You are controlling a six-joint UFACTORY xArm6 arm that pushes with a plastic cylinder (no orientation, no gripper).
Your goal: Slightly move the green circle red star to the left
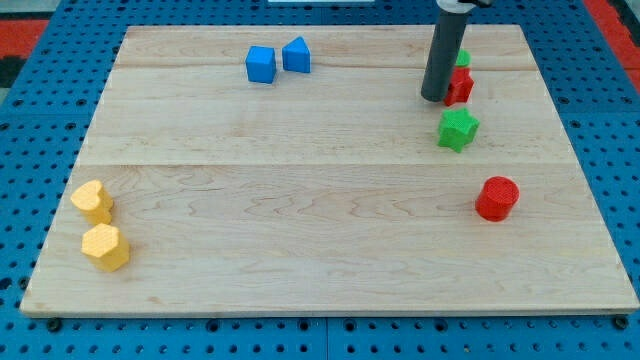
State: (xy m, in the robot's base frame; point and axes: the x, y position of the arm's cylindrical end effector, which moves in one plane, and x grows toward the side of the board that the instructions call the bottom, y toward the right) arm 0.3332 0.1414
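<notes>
The red star (461, 86) sits near the view's top right, with the green circle (463, 58) just above it; both are partly hidden by the rod. My tip (435, 98) rests on the board, touching or nearly touching the red star's left side. A green star (458, 129) lies just below and right of the tip.
A red cylinder (496, 198) stands at the right. A blue cube (261, 64) and a blue triangular block (296, 55) sit at the top centre. A yellow heart (92, 201) and a yellow hexagon (106, 247) lie at the lower left. The wooden board (300, 220) lies on blue pegboard.
</notes>
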